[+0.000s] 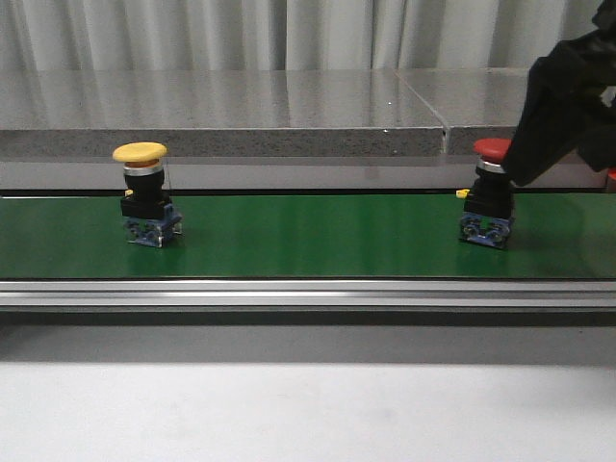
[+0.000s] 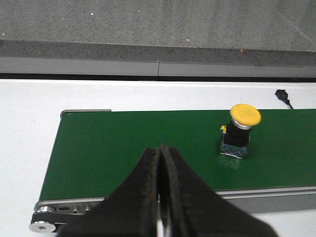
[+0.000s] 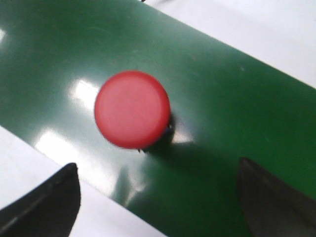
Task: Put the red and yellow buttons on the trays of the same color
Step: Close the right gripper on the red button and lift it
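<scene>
My right pincer [image 3: 158, 197] hangs over the red mushroom-capped push button [image 3: 132, 109], fingers spread wide apart with nothing between them; that button stands upright near the right end of the green conveyor belt [image 1: 308, 236]. To do this well, I judge I should centre the cap between my fingers, come down past it and close on the black body beneath, since the smooth dome would likely slip. My left pincer [image 2: 162, 197] is pressed together, empty, well apart from the yellow mushroom-capped push button [image 2: 239, 129]. No trays are visible.
</scene>
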Available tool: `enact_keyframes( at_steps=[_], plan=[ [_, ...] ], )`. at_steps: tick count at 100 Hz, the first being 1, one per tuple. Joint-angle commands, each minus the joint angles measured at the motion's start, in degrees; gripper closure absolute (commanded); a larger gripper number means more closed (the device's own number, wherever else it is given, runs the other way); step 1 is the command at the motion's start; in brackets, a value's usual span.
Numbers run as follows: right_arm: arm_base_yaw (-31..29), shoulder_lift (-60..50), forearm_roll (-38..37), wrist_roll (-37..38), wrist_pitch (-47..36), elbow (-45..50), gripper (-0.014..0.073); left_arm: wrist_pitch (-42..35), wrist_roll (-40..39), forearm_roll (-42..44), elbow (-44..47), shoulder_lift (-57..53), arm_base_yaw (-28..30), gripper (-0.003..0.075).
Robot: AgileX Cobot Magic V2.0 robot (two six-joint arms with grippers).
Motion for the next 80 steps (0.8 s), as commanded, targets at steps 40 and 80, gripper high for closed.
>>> enact_keyframes(
  at_steps=[40,80],
  plan=[
    [0.39,7.24,1.23,-0.76,0.54,-9.03,0.0353,-4.31,0.02,-0.91,-1.59,0.16,-0.38,0.0739],
    [-9.17,7.13,-0.71,0.28,20.01,-27.02,0.0557,-4.31,0.02,-0.91,-1.59,0.16,-0.38,0.0739]
  ],
)
